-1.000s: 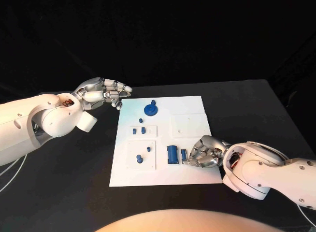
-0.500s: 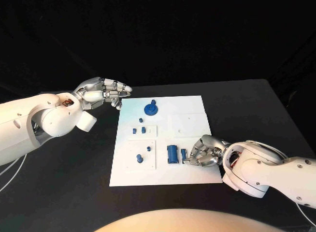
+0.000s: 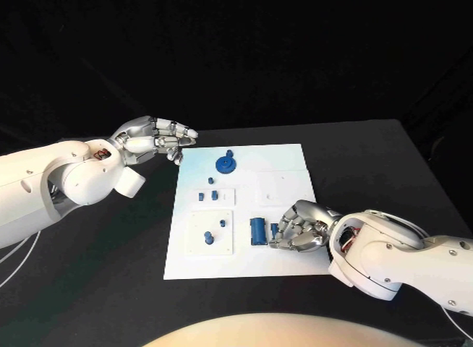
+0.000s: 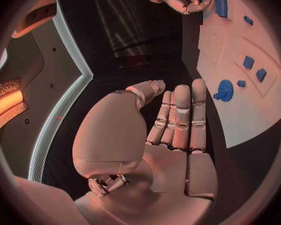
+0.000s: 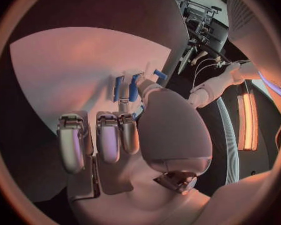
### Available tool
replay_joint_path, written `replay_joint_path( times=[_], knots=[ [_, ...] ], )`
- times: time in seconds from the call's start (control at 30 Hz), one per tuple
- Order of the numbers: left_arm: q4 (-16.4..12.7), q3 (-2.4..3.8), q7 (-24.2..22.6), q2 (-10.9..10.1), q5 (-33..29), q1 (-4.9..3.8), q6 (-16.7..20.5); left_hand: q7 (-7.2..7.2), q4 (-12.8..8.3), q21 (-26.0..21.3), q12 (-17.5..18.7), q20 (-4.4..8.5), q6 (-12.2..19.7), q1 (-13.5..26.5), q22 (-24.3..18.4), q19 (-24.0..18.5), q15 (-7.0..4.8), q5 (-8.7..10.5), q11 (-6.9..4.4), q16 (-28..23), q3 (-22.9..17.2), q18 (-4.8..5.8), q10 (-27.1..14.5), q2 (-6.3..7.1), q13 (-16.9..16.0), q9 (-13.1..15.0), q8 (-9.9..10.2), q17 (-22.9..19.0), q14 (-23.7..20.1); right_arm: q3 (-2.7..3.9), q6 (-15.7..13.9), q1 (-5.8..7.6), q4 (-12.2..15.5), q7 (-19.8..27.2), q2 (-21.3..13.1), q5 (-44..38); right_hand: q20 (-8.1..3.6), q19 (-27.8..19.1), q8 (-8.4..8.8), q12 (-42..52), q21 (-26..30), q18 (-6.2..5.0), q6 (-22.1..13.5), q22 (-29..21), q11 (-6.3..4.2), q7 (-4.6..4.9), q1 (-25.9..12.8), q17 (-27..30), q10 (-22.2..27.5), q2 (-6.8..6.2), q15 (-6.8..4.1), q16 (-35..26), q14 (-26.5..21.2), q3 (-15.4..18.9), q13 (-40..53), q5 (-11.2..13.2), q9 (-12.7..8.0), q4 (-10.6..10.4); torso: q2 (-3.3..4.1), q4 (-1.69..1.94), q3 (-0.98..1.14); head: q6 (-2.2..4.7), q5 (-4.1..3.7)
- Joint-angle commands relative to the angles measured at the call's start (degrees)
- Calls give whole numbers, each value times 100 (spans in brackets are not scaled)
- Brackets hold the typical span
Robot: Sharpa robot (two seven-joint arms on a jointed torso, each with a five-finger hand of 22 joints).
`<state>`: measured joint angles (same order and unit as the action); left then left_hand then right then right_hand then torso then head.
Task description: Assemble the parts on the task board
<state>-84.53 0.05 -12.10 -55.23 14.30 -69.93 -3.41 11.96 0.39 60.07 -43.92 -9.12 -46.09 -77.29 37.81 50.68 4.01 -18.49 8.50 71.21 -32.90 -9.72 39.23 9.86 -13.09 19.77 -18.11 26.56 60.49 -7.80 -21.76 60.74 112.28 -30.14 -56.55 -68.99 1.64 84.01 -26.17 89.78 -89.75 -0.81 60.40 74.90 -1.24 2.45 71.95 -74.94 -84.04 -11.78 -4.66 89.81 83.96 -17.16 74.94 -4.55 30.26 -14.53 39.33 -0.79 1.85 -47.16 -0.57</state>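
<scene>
While both arms reached over the black table (image 3: 393,155), the scene ran left to right as follows.

Left hand: the left hand (image 3: 153,137) hovered off the far left corner of the task board (image 3: 288,163), over bare table, with its fingers (image 4: 181,117) straight and close together, grasping nothing.
Open room, left: dark table lay free all along the board's left edge.
Task board: the white plate sat mid-table, its long sides running away from the robot.
Far part: a round blue disc with a knob (image 3: 226,164) stood near the board's far edge.
Upper recess: a small oblong panel (image 3: 228,194) held two small blue pieces (image 3: 206,195) side by side.
Lower recess: a larger panel (image 3: 199,220) held one blue peg (image 3: 208,236) and a smaller piece (image 3: 223,223).
Long parts: a blue block (image 3: 257,230) lay beside a thinner blue piece (image 3: 275,230), just left of the right hand.
Right hand: the right hand (image 3: 300,227) hovered over the board's right near part, fingers curled down at the thinner piece; whether it gripped it, I cannot tell.
Open room, right: bare table stretched beyond the board's right edge.
</scene>
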Motion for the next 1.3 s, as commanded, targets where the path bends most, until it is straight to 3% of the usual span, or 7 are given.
replay_joint_path(
  times=[0.03, 0.87, 1.3],
  knots=[
    [-8, 3, -42, 18, -1, -2, -79, 9, 11, 20, -23, -32, 35, 9, 9, 4, 2, -37, 7, 26, -32, -93, -46, -54, 5, 6, -38, -5, -47, -1, -10, 3, -8, 180, 92, -418, -34, 599, -36, 22, -25, 81, 38, 1510, -37, -5, 46, -1506, -596, 8, -32, 19, 604, 19, 1506, 40, 8, 6, 3, 7, 2, -2, -8],
    [-11, 3, -34, 14, -1, -2, -95, 9, 11, 20, -23, -32, 35, 9, 9, 4, 2, -37, 7, 26, -32, -93, -46, -54, 5, 6, -38, -5, -47, -9, 24, -23, -403, -313, 524, -961, -68, 599, -114, 22, -25, 81, 60, 1510, -80, -54, 145, -1506, -596, 188, -69, 19, 604, -25, 1506, 47, 30, -91, 7, 5, 7, -23, 30],
    [-7, 3, -33, 12, -1, -2, -103, 9, 11, 20, -23, -32, 35, 9, 9, 4, 2, -37, 7, 26, -32, -93, -46, -54, 5, 6, -38, -5, -47, -11, -121, -37, -326, -50, 433, -874, -74, 599, -124, 22, -25, 81, 45, 1510, -78, -47, 164, -1506, -596, 159, -72, 19, 604, -22, 1506, 113, 31, -100, 5, 2, 5, -15, 29]
  ],
)
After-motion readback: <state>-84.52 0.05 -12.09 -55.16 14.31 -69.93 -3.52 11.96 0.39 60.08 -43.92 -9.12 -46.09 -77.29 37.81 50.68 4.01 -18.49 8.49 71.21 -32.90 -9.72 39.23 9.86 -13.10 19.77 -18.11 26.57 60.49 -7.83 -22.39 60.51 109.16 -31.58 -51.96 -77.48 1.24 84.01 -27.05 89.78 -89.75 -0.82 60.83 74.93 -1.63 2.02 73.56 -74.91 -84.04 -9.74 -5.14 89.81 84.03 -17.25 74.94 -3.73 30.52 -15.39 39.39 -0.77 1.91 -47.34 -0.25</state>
